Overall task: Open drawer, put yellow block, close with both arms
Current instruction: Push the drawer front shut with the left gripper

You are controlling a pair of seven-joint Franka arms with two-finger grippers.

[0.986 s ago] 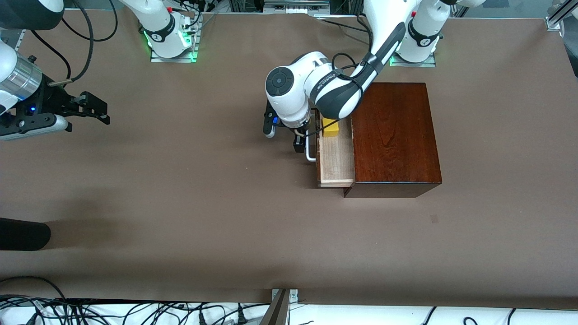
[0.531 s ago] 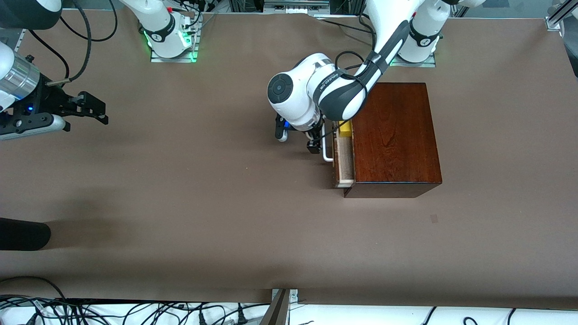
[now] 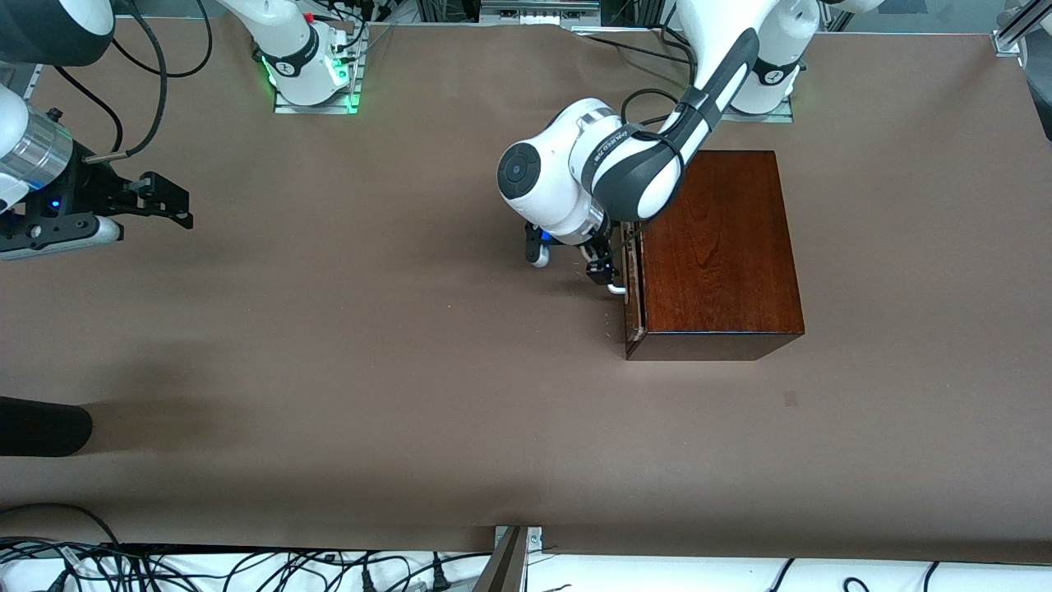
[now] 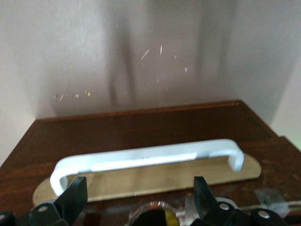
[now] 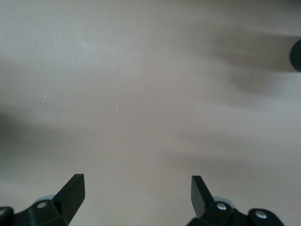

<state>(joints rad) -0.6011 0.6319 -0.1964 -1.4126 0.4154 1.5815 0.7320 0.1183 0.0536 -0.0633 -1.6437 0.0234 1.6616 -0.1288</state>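
Observation:
The drawer (image 3: 631, 289) is pushed almost fully into the dark mahogany box (image 3: 715, 247); only a thin pale strip of it shows. Its white loop handle (image 3: 615, 288) faces the right arm's end of the table. My left gripper (image 3: 604, 275) is at the drawer front, right against the handle. In the left wrist view the handle (image 4: 146, 157) lies across the dark drawer front (image 4: 141, 127), and my left gripper (image 4: 139, 193) is open and holds nothing. The yellow block is hidden but for a bit at the bottom edge of the left wrist view. My right gripper (image 3: 177, 205) waits open over bare table at the right arm's end, and it also shows in the right wrist view (image 5: 136, 188).
A dark rounded object (image 3: 41, 426) lies at the right arm's end of the table, nearer the front camera. Cables (image 3: 246, 567) run along the table's near edge. The brown tabletop (image 3: 370, 345) stretches between the two grippers.
The drawer has slid from about a third open to almost shut, with my left gripper moving with it toward the box. The yellow block has gone out of sight in the front view. The right arm barely moved.

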